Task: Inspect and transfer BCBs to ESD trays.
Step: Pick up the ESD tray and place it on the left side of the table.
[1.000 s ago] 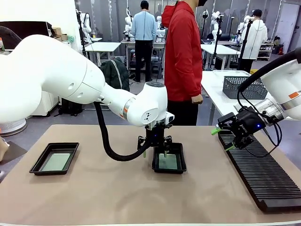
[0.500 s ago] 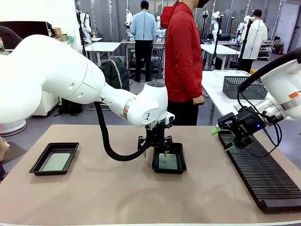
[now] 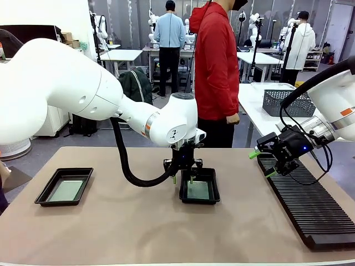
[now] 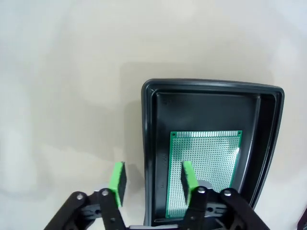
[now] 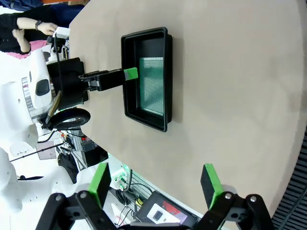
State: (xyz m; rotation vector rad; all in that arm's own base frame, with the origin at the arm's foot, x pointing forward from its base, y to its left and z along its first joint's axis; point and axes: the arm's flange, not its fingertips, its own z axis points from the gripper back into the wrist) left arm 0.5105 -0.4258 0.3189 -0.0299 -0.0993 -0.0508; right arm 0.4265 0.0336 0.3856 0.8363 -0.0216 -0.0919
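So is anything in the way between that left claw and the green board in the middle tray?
Nothing visible. The left gripper hangs just above the tray, one finger to each side of its rim, and the board lies uncovered on the tray floor.

Left claw [image 3: 182, 175] above the middle ESD tray [image 3: 199, 192], board [image 3: 198, 190] inside.

Two shallow black ESD trays with raised flared rims are set flat on the desk, well apart. The left tray [image 3: 41, 195] lies near the desk's left side, and a pale grey-green board [image 3: 66, 190] is laid flat on its floor. The middle tray [image 3: 213, 195] holds a second board [image 4: 208, 167], seen in the left wrist view as a green perforated BCB lying flat, nearer one end of the floor, with bare black floor beyond it.
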